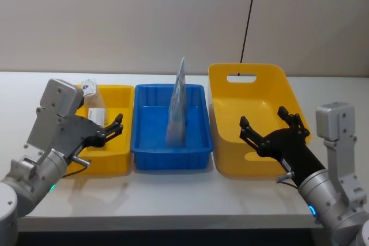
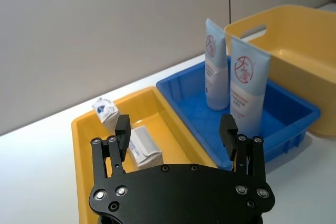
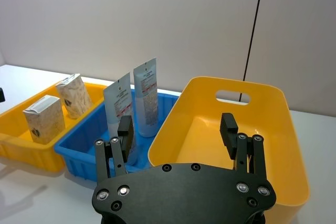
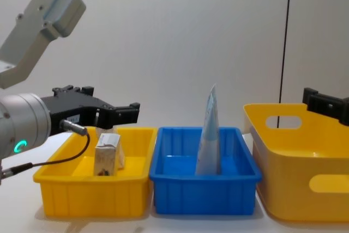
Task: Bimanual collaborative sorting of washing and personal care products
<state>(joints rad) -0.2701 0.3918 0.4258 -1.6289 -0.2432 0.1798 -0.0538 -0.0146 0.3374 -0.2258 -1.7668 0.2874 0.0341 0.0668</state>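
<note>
Upright in the blue bin [image 1: 151, 120] stand two pale-blue pouches [image 2: 245, 85] bearing red marks.

White worktop [image 1: 173, 194] w/ 3 bins in a row, L to R: shallow yellow bin [image 1: 112, 162], blue bin [image 1: 173, 158], tall yellow bin [image 1: 230, 113] w/ handle cutout. Bins just beside each other. Dark seam [image 1: 249, 15] runs down grey wall [image 1: 115, 21] behind.

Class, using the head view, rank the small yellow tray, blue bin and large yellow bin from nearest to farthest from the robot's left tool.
1. small yellow tray, left end, beneath the left tool.
2. blue bin, middle.
3. large yellow bin, right end.
</note>
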